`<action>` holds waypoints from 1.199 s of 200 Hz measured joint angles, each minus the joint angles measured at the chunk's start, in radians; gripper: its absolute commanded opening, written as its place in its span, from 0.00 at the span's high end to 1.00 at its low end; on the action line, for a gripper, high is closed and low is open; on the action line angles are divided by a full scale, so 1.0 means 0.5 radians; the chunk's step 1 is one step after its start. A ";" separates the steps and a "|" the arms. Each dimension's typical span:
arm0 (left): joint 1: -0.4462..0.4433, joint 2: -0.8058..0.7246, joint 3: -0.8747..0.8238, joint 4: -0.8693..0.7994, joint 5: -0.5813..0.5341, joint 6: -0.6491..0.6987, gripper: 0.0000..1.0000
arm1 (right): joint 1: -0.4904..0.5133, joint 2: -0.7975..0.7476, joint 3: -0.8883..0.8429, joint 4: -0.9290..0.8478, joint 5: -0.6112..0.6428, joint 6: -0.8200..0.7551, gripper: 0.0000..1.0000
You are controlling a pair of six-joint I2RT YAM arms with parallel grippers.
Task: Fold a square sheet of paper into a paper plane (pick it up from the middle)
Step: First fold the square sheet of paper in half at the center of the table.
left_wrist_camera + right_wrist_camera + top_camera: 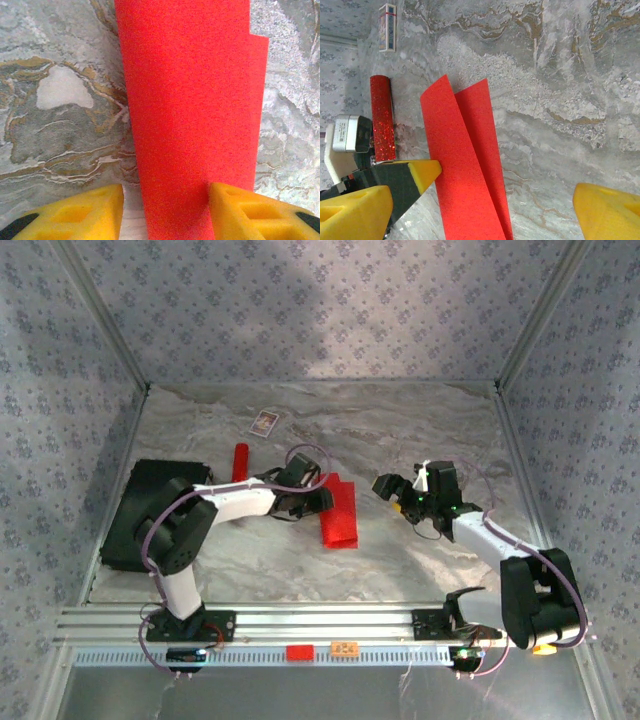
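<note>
The square sheet of paper is bright red, folded into a narrow strip and lying mid-table. In the right wrist view the paper has one flap lifted above the other. My left gripper sits low over its left side. In the left wrist view the left gripper is open and straddles the paper. The right fingertip rests on the paper's edge, while a gap separates the other fingertip from the sheet. My right gripper hovers open to the right of the paper, and between the right gripper's fingers there is nothing.
A red glittery stick lies just left of the paper, and the stick also appears in the right wrist view. A small printed card lies farther back. A black pad covers the table's left side. Patterned walls enclose the marble table.
</note>
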 measured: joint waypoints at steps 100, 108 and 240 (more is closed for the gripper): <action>0.014 0.094 0.068 -0.032 0.182 0.107 0.51 | 0.017 0.014 0.000 0.002 0.000 0.000 0.05; 0.014 0.095 0.073 -0.040 0.182 0.107 0.49 | 0.018 0.021 0.000 0.004 0.000 0.000 0.05; -0.044 0.308 0.506 -0.599 0.076 0.291 0.43 | 0.034 0.092 0.028 0.037 0.000 0.000 0.05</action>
